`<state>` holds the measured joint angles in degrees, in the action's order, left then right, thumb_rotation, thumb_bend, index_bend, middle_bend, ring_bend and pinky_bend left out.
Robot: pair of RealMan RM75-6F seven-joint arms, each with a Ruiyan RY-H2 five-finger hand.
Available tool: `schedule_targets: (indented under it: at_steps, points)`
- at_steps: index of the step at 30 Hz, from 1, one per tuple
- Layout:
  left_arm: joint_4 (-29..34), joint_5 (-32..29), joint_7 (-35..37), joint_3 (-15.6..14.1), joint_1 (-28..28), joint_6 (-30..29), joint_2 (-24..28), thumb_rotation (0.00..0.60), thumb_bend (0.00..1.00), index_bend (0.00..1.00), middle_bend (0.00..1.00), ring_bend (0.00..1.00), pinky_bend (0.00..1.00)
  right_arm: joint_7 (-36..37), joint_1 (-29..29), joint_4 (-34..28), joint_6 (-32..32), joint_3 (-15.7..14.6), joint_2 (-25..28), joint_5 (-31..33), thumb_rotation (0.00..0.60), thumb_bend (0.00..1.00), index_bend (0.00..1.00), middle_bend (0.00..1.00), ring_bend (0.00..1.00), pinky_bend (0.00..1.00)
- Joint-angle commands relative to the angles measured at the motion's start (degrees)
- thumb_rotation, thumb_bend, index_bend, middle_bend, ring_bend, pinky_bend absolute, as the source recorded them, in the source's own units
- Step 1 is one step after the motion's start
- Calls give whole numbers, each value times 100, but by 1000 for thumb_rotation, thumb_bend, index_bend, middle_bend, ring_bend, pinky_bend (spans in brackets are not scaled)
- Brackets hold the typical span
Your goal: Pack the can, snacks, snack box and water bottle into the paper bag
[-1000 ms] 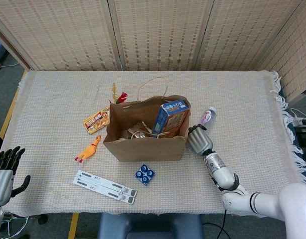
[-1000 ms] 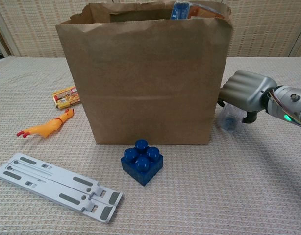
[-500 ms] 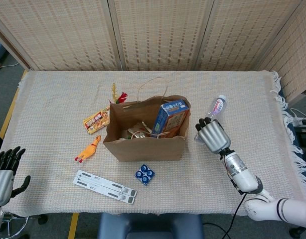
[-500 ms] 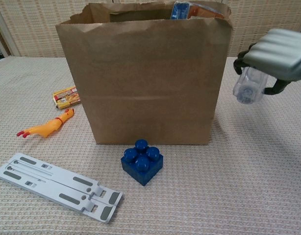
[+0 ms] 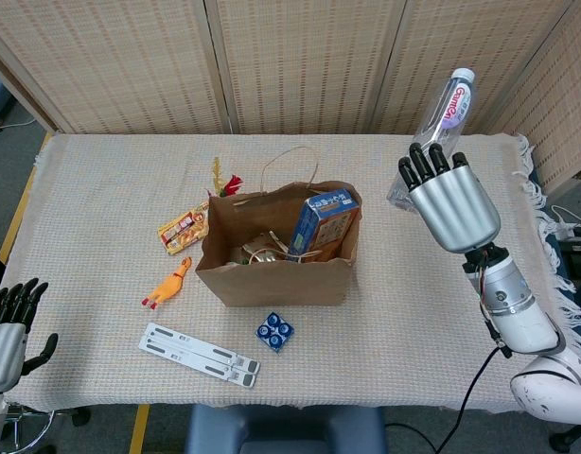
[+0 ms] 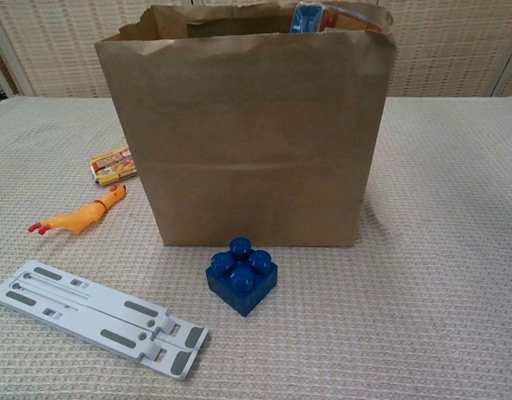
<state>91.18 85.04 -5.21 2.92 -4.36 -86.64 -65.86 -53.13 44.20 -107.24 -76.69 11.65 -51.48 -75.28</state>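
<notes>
Head view: right robot hand grips a clear plastic water bottle, seemingly ribbed, to the right of the creased paper bag.

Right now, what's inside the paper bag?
In the head view, the paper bag holds a blue snack box standing upright against its right wall, and beside it some wrapped items too jumbled to identify. The bag's front wall hides whatever lies on the bottom.
</notes>
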Motion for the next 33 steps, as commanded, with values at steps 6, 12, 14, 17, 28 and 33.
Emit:
schedule_targets:
  at_steps: [6,12,14,17,28,33]
  points:
    - [-14,-10,42,4,-3,15,8,600,381,56,0,0,0,-1909,1167,-580,830,507,-523,412,600,292,741,617,677,739]
    - [-21,-1,106,-4,-12,41,32,600,381,56,0,0,0,-3180,1771,-544,1381,278,-1063,248,600,293,740,617,670,739]
    - [-24,4,118,-7,-12,44,37,600,381,56,0,0,0,-3459,1899,-515,1532,187,-1219,256,600,292,740,617,670,739]
    - [-22,7,132,-11,-11,46,43,600,382,56,0,0,0,-3722,1994,-477,1647,81,-1388,369,600,293,740,617,670,734]
    - [1,-8,80,-11,-8,46,42,600,382,56,0,0,0,-4303,2159,-414,1803,-283,-1631,613,600,292,709,617,644,689]
    - [3,-9,70,-10,-7,43,40,600,382,57,0,0,0,-4677,2185,-449,1688,-394,-1771,954,600,292,705,617,643,658]
